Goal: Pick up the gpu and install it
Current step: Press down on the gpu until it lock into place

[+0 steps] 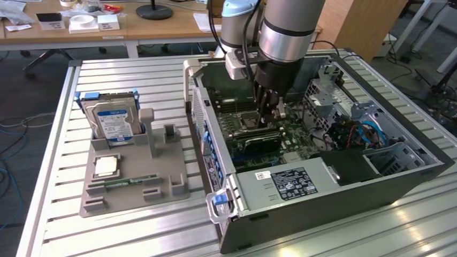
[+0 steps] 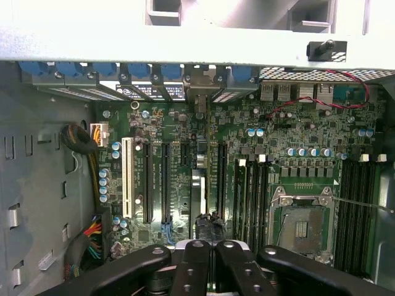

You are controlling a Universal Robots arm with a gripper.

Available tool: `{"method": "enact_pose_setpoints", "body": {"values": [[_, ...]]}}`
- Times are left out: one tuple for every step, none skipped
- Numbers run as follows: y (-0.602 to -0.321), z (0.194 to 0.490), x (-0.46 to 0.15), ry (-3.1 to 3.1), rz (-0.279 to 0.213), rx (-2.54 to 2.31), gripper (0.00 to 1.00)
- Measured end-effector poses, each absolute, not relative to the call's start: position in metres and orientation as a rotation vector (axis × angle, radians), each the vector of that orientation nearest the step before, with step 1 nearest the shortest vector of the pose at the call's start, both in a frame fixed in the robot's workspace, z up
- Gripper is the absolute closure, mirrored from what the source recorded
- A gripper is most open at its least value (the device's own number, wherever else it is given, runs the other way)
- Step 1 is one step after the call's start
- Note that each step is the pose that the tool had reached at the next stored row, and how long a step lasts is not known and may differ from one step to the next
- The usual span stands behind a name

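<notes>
Mostly gripper (image 1: 272,119) hides gpu (image 2: 197,191).

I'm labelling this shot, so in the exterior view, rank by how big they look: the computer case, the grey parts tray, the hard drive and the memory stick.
1. Computer case, clearly largest.
2. Grey parts tray.
3. Hard drive, standing upright in the tray.
4. Memory stick, lying flat in the tray, smallest.

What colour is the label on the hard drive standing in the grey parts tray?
Blue and white, on the silver hard drive; it shows best in the exterior view.
</notes>
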State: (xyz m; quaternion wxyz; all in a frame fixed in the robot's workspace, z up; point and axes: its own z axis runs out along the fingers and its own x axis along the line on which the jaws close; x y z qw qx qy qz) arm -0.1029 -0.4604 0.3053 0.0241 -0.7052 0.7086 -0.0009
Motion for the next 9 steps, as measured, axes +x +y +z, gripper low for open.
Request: {"method": "enact_pose_setpoints", "body": {"values": [[-0.4604, 0.3053, -0.1029, 2.193, -0.003, -2.182, 0.89], [-0.4603, 0.3045, -0.1029, 2.192, -0.003, -2.182, 0.89], [-0.4604, 0.3036, -0.1029, 2.192, -0.003, -2.182, 0.89], [-0.4604, 0.3023, -0.1029, 2.193, -0.003, -2.182, 0.89], [-0.4604, 0.3008, -0.1029, 2.193, -0.003, -2.182, 0.89], [-0.4604, 0.2991, -0.1029, 2.193, -0.003, -2.182, 0.89], [-0.4604, 0.2976, -0.103, 2.193, -0.003, -2.182, 0.89], [-0.4604, 0.2968, -0.1029, 2.193, -0.003, -2.182, 0.89], [-0.4604, 0.2962, -0.1029, 2.193, -0.003, -2.182, 0.89]]}}
